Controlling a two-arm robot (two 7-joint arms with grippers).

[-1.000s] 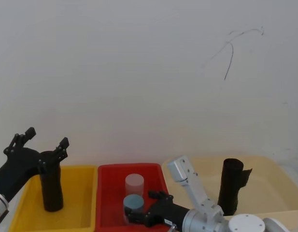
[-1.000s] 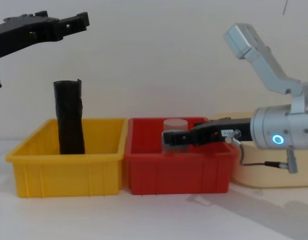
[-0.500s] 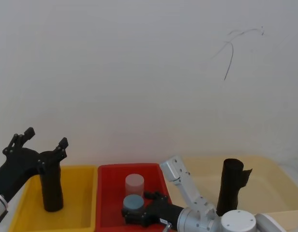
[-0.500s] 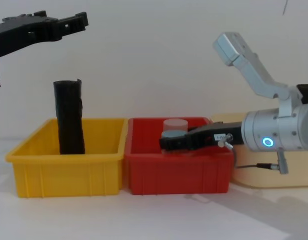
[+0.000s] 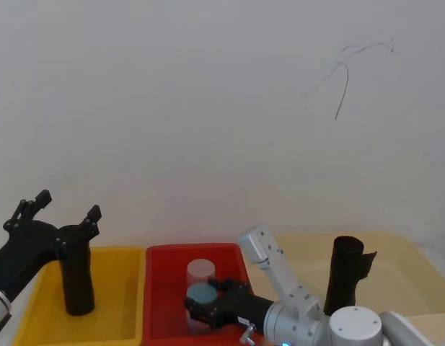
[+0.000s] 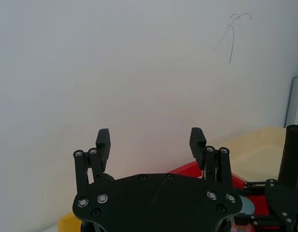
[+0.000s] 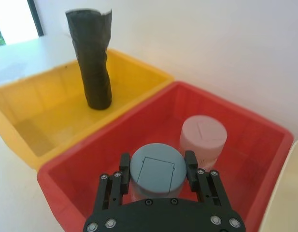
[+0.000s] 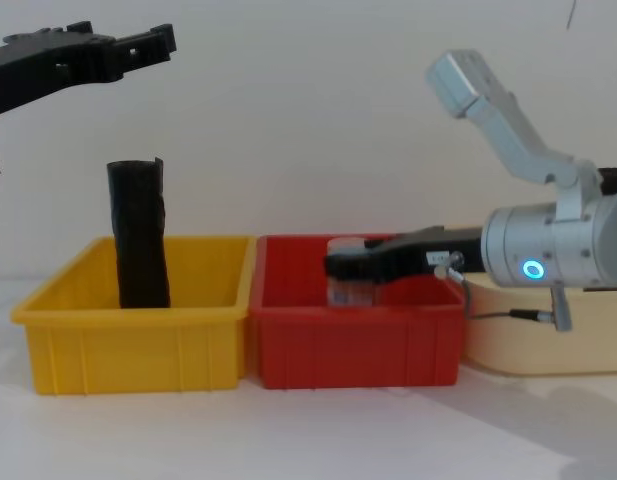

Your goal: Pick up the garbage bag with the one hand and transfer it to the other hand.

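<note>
A black rolled garbage bag (image 5: 77, 285) (image 8: 140, 235) (image 7: 93, 63) stands upright in the yellow bin (image 8: 138, 345). My left gripper (image 5: 69, 204) (image 8: 163, 42) (image 6: 149, 136), slim and black, hangs open in the air above and in front of that bag, touching nothing. On its silver arm with a glowing ring, my right gripper (image 5: 203, 297) (image 8: 338, 265) (image 7: 157, 162) reaches into the red bin (image 8: 353, 345). It is shut on a clear jar with a grey-blue lid (image 7: 157, 169) (image 8: 350, 292), far from the bag.
A pale pink-lidded jar (image 7: 203, 137) (image 5: 200, 270) stands just behind the held one in the red bin. A second black roll (image 5: 345, 277) stands in the beige tub (image 5: 410, 281) on the right. The three containers sit side by side against a white wall.
My right gripper slid left over the red bin, then rose a little with the grey-blue-lidded jar between its fingers. The left gripper and the bag have not moved.
</note>
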